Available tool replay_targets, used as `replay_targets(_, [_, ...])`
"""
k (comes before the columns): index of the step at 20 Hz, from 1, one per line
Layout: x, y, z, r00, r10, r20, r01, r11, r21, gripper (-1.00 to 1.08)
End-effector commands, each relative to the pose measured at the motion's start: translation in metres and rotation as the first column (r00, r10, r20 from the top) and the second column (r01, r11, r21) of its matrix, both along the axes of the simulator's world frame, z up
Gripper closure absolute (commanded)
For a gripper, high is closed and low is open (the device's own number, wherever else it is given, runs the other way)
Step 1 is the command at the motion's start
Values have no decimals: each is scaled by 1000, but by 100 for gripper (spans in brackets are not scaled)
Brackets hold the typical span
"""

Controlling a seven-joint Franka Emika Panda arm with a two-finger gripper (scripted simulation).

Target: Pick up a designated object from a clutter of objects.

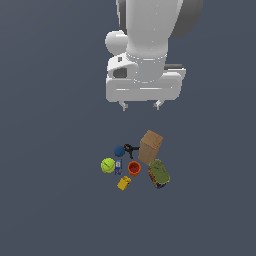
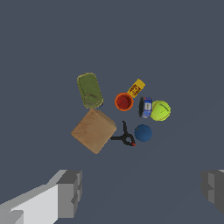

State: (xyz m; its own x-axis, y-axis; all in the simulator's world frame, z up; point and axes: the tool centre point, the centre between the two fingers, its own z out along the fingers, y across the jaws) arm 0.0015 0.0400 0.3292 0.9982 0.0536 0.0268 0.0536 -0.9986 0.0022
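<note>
A: What is seen of the box (image 1: 150, 147)?

B: A plain tan, cardboard-like block with flat faces and sharp edges is shown standing on the dark grey desk (image 1: 50, 200), taller than wide and the largest item there. No print is seen on it. It is set at the edge of the group toward the exterior view's right, just beside the black clamp (image 1: 130, 148) and the green oblong can (image 1: 158, 173).

A: And the other pieces?

B: A fuzzy yellow-green ball (image 1: 108, 165), a smooth blue ball (image 1: 119, 151), a round orange cup (image 1: 134, 168), a small blue can (image 1: 118, 167) and a yellow block (image 1: 124, 183) are clustered close by. Markings are visible on the block and the small can, but nothing can be read.

A: The pincer (image 1: 141, 105)?

B: It is held well above the clutter, its grey fingers (image 2: 70, 192) spread wide, with nothing gripped.
</note>
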Motion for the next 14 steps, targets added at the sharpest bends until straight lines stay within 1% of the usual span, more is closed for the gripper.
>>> replay_targets(1, [0,0,0,1000,0,0,0,1000,0,-92])
replay_targets(4, [2,0,2,1000,-1,6,1,1000,-4,-92])
replay_targets(10, [10,1,11,999,4,38,-3,1000,-26,-92])
replay_targets(14, [10,1,12,999,6,39,-5,1000,-27,-92])
